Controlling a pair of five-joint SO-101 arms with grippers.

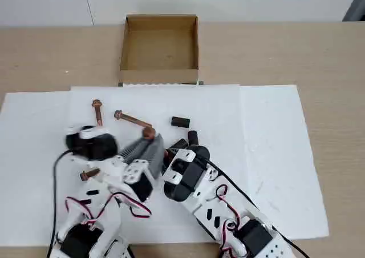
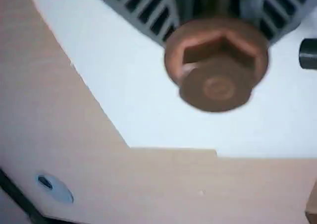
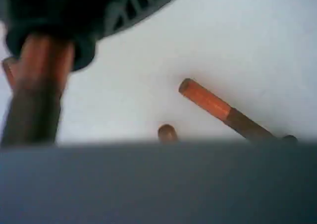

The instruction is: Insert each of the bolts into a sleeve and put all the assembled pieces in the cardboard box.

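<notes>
My left gripper (image 1: 148, 141) is shut on a copper bolt (image 2: 216, 65), whose hexagonal head (image 1: 149, 133) sticks out past the grey ribbed fingers (image 2: 133, 3). My right gripper (image 1: 178, 153) sits just to its right, against a black sleeve (image 1: 178, 144); whether it holds that sleeve is unclear. In the right wrist view a copper shaft (image 3: 35, 92) runs into a dark rounded piece (image 3: 49, 28). Two more black sleeves (image 1: 180, 121) (image 1: 193, 137) lie on the white paper. Loose bolts (image 1: 97, 111) (image 1: 132, 119) (image 1: 89, 173) lie to the left. The cardboard box (image 1: 159, 72) stands open at the back.
White paper sheets (image 1: 268, 144) cover the wooden table (image 1: 319, 52). The left arm's black motor (image 1: 91, 144) hangs over the loose bolts. Both arms crowd the front middle of the paper, and the right half of the paper is bare.
</notes>
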